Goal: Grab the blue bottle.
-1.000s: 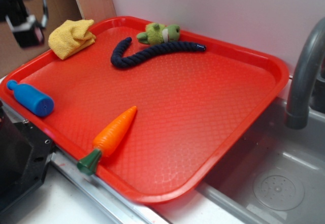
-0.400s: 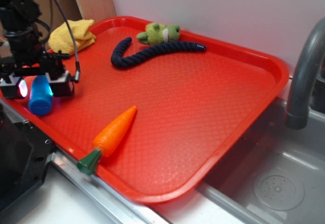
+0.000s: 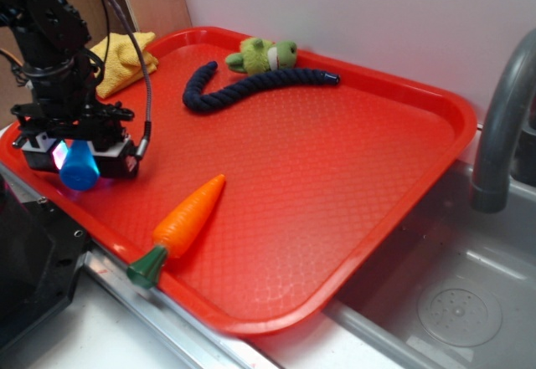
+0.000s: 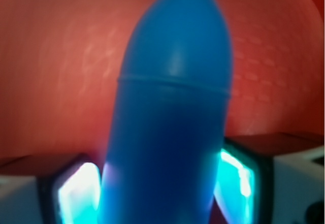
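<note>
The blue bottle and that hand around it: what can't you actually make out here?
- Exterior view: the hand hides most of the blue bottle; only its base end shows.
- Wrist view: the bottle is blurred, its cap cut off by the top edge.
- Whether the fingers press it: cannot tell.
- Carrot: outside the wrist view.

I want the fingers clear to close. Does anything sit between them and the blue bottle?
No. In the wrist view the blue bottle fills the gap between the gripper's lit fingers, nothing else wedged in.
</note>
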Robot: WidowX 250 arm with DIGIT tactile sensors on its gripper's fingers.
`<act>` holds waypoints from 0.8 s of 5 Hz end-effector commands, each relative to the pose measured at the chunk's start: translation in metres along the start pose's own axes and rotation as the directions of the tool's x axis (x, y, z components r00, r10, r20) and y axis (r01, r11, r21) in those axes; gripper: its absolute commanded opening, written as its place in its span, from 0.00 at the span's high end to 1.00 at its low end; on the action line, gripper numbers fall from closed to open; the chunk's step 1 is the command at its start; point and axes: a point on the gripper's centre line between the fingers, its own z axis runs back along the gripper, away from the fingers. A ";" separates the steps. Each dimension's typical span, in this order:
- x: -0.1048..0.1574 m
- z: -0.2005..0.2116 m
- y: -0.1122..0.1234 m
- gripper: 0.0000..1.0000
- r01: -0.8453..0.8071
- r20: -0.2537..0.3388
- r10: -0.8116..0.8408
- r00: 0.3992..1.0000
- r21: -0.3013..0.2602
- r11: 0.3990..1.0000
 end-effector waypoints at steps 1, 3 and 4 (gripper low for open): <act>0.016 0.038 0.004 1.00 0.329 -0.012 -0.329 0.944 -0.001 0.944; 0.021 0.121 -0.001 1.00 0.389 -0.040 -0.387 0.921 0.032 0.921; 0.021 0.159 -0.033 1.00 0.389 -0.029 -0.388 0.921 0.108 0.915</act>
